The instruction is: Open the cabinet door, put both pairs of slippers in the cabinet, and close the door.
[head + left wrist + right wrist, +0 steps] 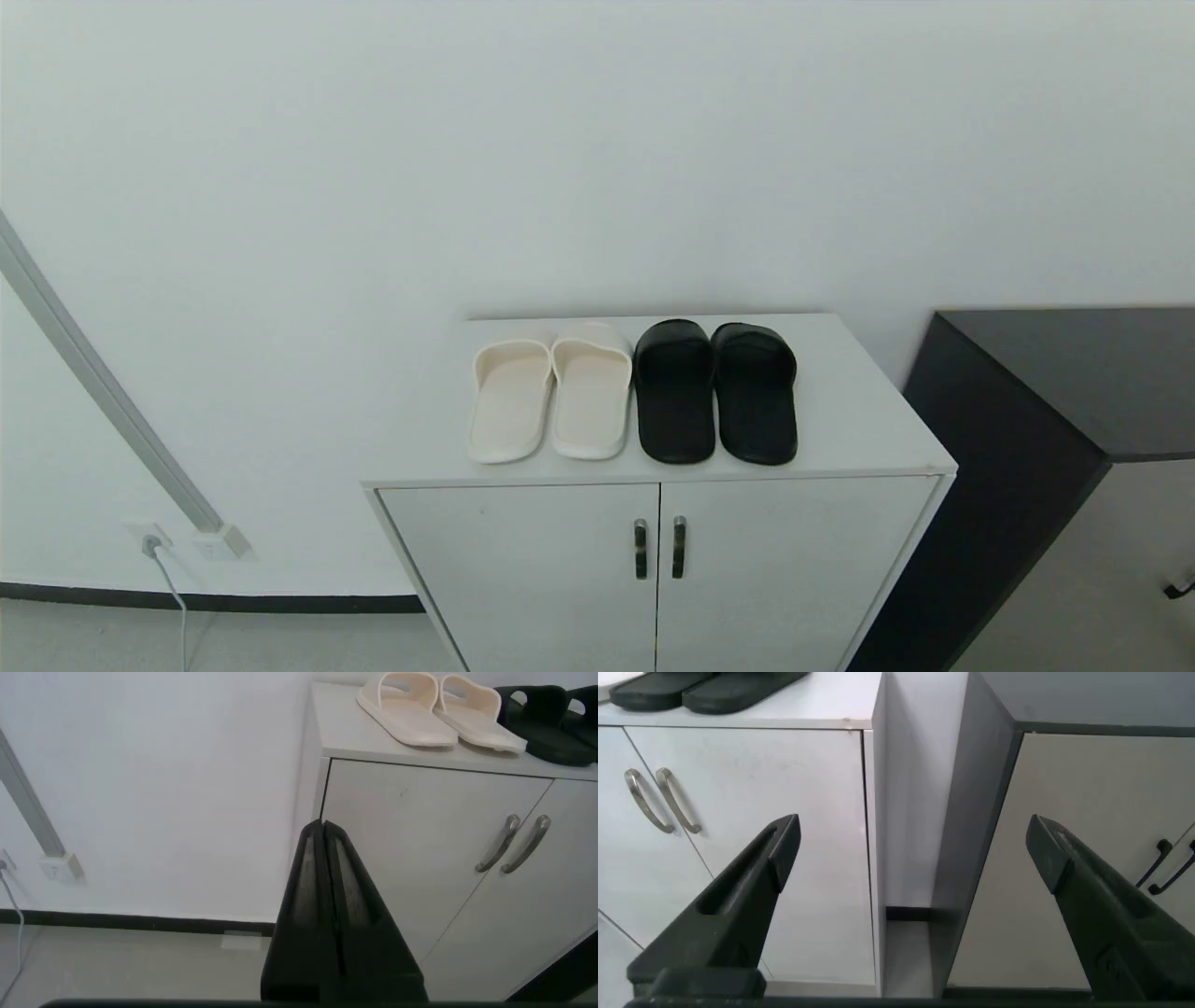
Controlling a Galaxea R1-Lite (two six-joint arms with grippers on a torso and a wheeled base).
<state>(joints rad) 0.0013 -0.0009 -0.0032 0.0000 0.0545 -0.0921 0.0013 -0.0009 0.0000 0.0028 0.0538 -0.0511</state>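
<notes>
Two pairs of slippers sit on top of the white cabinet, whose doors are shut.
The left gripper has its fingers pressed together, low by the cabinet's left front. The cream slippers touch the black slippers. Both look light and bendy, best pinched at the strap. The left handle and right handle look rigid, good for hooking. The right gripper is spread wide.
</notes>
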